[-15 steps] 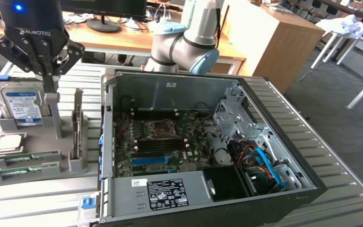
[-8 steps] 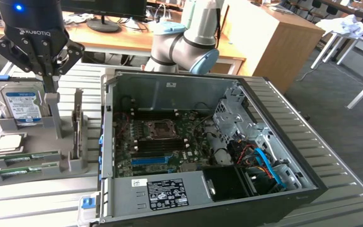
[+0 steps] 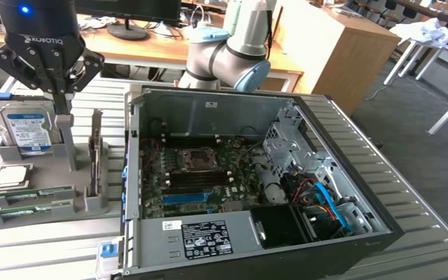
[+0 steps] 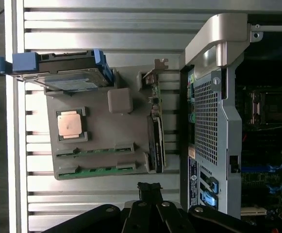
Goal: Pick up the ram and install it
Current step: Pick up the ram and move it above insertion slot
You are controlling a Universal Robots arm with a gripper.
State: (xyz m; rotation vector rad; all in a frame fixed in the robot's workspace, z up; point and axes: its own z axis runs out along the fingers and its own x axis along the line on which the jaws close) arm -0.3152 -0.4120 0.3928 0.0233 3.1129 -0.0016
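Plainly, the gripper (image 3: 56,100) hangs in the upper left of the exterior view with its fingers pressed together on nothing. Its tips are well in front of a gray post of the holder (image 3: 91,204), and they do not touch it. Well apart from them, the silver hard drive (image 3: 28,131) stands upright in its blue bracket. The ram (image 3: 33,195) stands on its long edge in a slot at the lower left of that view, well apart from the tips. A second green stick (image 3: 25,212) stands in the next slot, just under it in the frame (both in the same gray holder). A square processor (image 3: 10,175) sits between the drive and the sticks. To the exterior view's right of the holder, the open computer case (image 3: 208,111) lies on the slatted table (image 3: 45,251), and its motherboard shows a blue slot (image 3: 186,197). In the wrist view the closed gripper (image 4: 149,190) is apart from the ram (image 4: 94,151).
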